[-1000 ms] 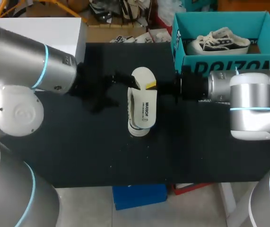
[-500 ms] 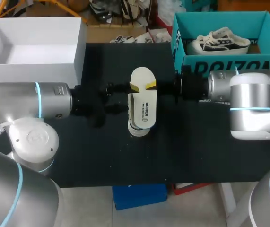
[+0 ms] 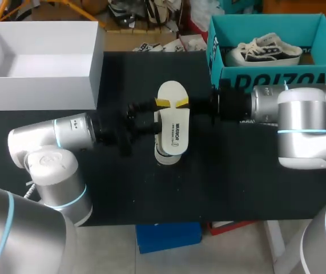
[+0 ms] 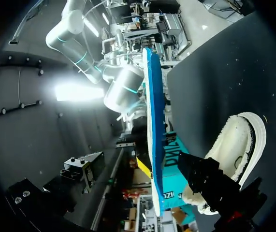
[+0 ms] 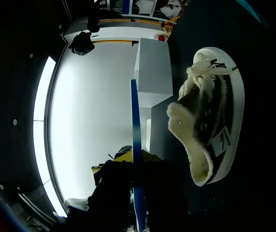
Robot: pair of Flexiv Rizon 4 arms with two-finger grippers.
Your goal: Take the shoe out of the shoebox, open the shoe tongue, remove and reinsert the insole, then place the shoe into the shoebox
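Insole (image 3: pixel 172 91) up in air over shoe (image 3: pixel 171 140), edge pinched tight by right gripper (image 3: pixel 181 103). Left gripper (image 3: pixel 161 104) at other edge; can't tell if it grips. Shoe lies on table (image 3: pixel 237 182), near teal shoebox (image 3: pixel 265 77). Insole looks light, thin, bendy: hold by 2 edges.

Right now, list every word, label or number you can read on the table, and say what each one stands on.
Nothing here reads cleanly.
insole: dark print across its middle, too small and blurred to read.
teal box: large white letters on the front wall, lower parts hidden, not readable whole.
shoe: small side label with dark print, too small to read.
white box: no print seen.
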